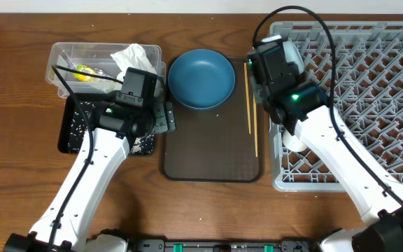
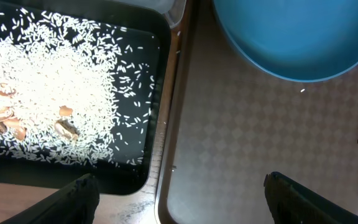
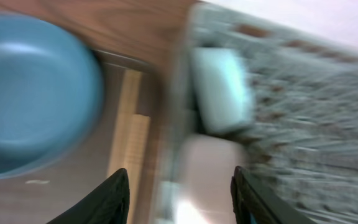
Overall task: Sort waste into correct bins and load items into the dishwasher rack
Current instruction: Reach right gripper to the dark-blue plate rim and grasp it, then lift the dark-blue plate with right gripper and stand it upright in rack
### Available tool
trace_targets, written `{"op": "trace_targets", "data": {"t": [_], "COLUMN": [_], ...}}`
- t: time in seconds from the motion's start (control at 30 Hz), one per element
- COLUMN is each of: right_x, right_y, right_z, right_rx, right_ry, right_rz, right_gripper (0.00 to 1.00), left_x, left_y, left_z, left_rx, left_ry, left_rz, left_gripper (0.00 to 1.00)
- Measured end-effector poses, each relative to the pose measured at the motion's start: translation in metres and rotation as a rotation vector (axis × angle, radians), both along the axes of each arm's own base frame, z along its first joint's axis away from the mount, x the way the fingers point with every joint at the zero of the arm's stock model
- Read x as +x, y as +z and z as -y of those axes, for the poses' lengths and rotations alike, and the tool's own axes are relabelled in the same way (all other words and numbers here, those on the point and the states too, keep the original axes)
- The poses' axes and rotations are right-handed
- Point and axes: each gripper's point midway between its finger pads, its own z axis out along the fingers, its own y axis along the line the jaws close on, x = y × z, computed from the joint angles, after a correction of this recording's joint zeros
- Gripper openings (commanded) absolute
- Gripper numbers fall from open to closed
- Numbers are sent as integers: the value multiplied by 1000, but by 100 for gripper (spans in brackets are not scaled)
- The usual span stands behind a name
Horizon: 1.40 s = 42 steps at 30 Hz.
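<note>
Landmark: brown serving tray (image 1: 212, 157), mid-table

Left gripper (image 2: 188, 200): over the serving tray's left rim, fingers (image 2: 79, 199) spread wide, nothing between them

Black tray (image 1: 67, 140): just left of the serving tray; rice (image 2: 55, 93) spread thick in it, a few brown scraps (image 2: 66, 128) mixed in

Chopsticks (image 1: 250, 98): two, side by side along the serving tray's right edge

Rack (image 1: 369, 70): just right of the serving tray; something white (image 1: 292, 141) in its near-left part, half under the right arm

Right gripper (image 3: 180, 199): by the serving tray's far right corner, at the rack edge; fingers apart, view smeared, a pale shape (image 3: 197, 165) between them, cannot tell if it is gripped

Blue dish (image 1: 201, 78): upright on the serving tray's far end

Clear tub (image 1: 96, 47): beyond the serving tray's far left corner, holding tissue (image 1: 135, 56) and wrapper (image 1: 84, 71)
</note>
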Motion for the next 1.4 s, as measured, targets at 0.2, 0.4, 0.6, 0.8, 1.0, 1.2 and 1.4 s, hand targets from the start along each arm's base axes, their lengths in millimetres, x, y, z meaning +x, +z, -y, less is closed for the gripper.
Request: {"op": "trace_targets", "data": {"t": [0.2,0.4,0.6,0.8,1.0,1.2,1.4], "right_x": [15,26,24,23,15,7,3], "right_y": [-28,-113,-157,-178,-186,-186,-176], "right_z": [-51,-75,-79,-80,-76,-74,-69], "right_rx": [257,329,347,347,322,308,302], "right_ry": [52,7,-45,-64,-71,-58,-19], "right_rz": [-59,-222,-308,-343,-384,-425,-440], "right_gripper": [47,40,37,23,5,1,1], "left_x": [0,0,0,0,0,0,0], "left_y": [0,0,0,0,0,0,0], "left_z": [0,0,0,0,0,0,0], "left_rx": [0,0,0,0,0,0,0], "left_ry": [0,0,1,0,0,0,0], "left_rz": [0,0,0,0,0,0,0], "left_gripper": [87,87,88,87,88,88,87]}}
